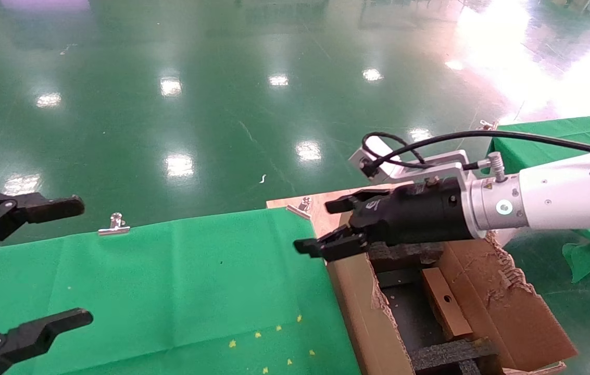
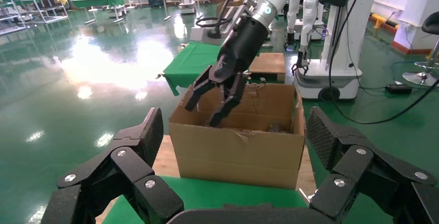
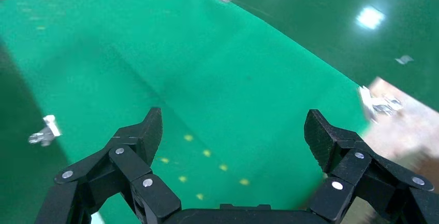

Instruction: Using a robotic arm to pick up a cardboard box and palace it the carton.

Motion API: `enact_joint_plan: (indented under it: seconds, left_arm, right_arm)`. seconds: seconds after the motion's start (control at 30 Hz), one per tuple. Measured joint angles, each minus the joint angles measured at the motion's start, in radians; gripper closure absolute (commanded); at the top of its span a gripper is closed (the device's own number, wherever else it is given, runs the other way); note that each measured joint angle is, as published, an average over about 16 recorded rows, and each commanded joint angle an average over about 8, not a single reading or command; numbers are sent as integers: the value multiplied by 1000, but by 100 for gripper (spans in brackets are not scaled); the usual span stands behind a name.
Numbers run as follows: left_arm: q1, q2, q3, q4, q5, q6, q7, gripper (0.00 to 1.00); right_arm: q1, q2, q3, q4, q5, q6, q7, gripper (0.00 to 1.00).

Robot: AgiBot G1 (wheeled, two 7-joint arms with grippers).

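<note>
The right gripper [image 1: 326, 226], on the glossy white robotic arm [image 1: 560, 200], hangs over the far-left corner of the carton [image 1: 513, 312], its jaws spread wide and holding nothing. The cardboard box [image 1: 446, 302], small and brown with a round hole in its face, already lies down inside the carton, leaning between the black foam inserts [image 1: 451, 354], so the placing looks done and the open jaws fit a release. The left gripper [image 1: 19, 271] sits parked at the far left over the green-clothed surface [image 1: 185, 281], jaws likewise wide and empty. Around them: metal clips [image 1: 114, 225] pinning the cloth's edge, a few yellow specks on the cloth, and the glossy green floor beyond. The carton's ragged, torn flaps stand close under the right gripper and could snag it on any low move.
</note>
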Motion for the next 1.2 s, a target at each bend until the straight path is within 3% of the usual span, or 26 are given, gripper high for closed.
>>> enact_joint_plan:
  seconds: [0.9,1.2]
  left_arm:
    - [0,0,0,0,0,0,0,0]
    - [0,0,0,0,0,0,0,0]
  right_arm:
    - [-337,-77,496,-35,403,-300,-565,0]
    - [-413,-95,608,-43,494,-368,-684,0]
